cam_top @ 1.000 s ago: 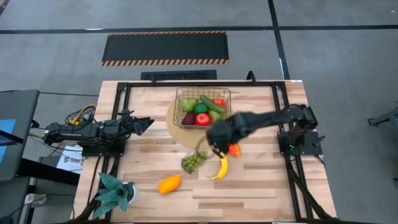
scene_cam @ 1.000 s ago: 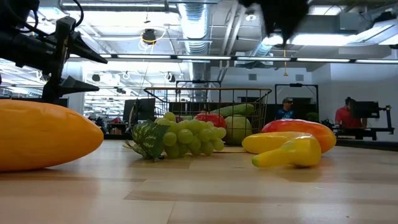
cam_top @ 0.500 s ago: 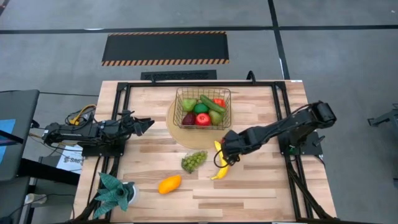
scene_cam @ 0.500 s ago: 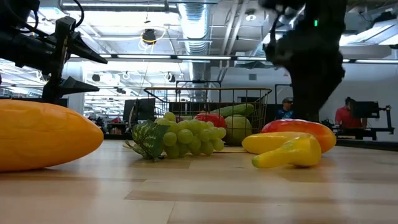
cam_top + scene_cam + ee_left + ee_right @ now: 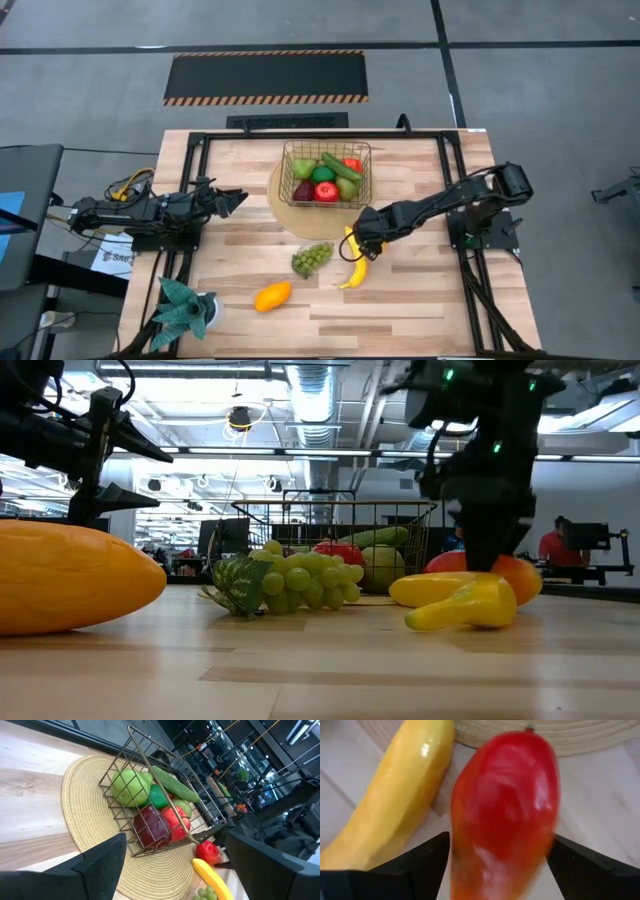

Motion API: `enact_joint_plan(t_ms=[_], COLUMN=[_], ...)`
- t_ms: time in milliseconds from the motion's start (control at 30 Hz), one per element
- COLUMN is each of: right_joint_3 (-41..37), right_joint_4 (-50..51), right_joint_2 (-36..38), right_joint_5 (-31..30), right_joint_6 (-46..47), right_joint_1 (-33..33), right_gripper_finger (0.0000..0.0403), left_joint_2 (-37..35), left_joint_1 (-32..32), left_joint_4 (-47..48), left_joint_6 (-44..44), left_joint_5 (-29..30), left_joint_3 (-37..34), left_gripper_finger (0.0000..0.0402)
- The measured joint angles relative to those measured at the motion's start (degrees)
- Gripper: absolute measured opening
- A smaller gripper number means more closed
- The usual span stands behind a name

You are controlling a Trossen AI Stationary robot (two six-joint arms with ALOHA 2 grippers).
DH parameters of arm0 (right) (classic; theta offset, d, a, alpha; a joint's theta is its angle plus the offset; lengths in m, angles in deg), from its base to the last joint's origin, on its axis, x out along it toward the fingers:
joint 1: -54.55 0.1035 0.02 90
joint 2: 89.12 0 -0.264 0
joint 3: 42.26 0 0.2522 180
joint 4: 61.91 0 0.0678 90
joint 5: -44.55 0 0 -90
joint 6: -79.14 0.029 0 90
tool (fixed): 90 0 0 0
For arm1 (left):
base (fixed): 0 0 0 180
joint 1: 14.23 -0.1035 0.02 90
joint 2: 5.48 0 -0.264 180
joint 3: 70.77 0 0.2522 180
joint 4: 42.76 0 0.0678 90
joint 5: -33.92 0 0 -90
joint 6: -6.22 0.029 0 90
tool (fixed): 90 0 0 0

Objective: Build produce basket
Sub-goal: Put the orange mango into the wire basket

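Note:
My right gripper [image 5: 362, 243] is down at the red-orange mango [image 5: 505, 805], open, with one finger on each side of it. The mango lies on the table just right of the yellow banana [image 5: 354, 270], near the round tan mat [image 5: 283, 205]. In the high view the gripper hides most of it. The dark wire basket [image 5: 325, 150] stands on the mat and holds a pear, a cucumber and apples. Green grapes [image 5: 312, 258] and an orange-yellow fruit [image 5: 272, 295] lie on the table nearer the near edge. My left gripper [image 5: 235, 198] waits open at the table's left. My right gripper comes at the mango from above, pointing down. Its fingers [image 5: 427, 857] stand close on either side of the mango's middle [image 5: 470, 830]. Whether they touch it I cannot tell. The mango lies on the table beside the banana [image 5: 395, 800].
A teal spiky potted plant [image 5: 182, 310] stands at the near left corner. A dark metal frame [image 5: 452, 190] runs along the table's sides and far edge. Bare wood shows at the near right. People sit in the room beyond the table [image 5: 555, 545].
My right gripper has moved from high over the mat's near edge toward the near right and come down onto the mango, its fingers now on either side of it. The fruits have kept their places.

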Motion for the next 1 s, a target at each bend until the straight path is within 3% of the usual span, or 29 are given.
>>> enact_joint_plan(t_ms=[300, 433, 733, 1000], right_joint_3=[-0.1, -0.06, 4.19, 13.38], right_joint_4=[-1.33, -0.94, -1.73, -17.81], right_joint_2=[-2.84, -0.28, 9.36, 13.61], right_joint_5=[1.5, 2.26, 7.16, 4.55], right_joint_6=[0.32, 0.47, 1.06, -0.03], right_joint_1=[-0.05, -0.05, -0.93, -7.12], right_gripper_finger=[0.0297, 0.0276, 0.0275, 0.0276], left_joint_2=[0.0, 0.0, -0.01, -0.02], left_joint_1=[0.0, -0.01, 0.0, -0.01], left_joint_4=[0.0, 0.0, 0.0, 0.0], left_joint_6=[0.46, 0.46, -0.02, -0.09], left_joint_5=[0.03, 0.1, 0.03, 0.05], left_joint_3=[0.0, 0.0, 0.0, 0.0], left_gripper_finger=[0.0328, 0.0328, 0.0328, 0.0328])
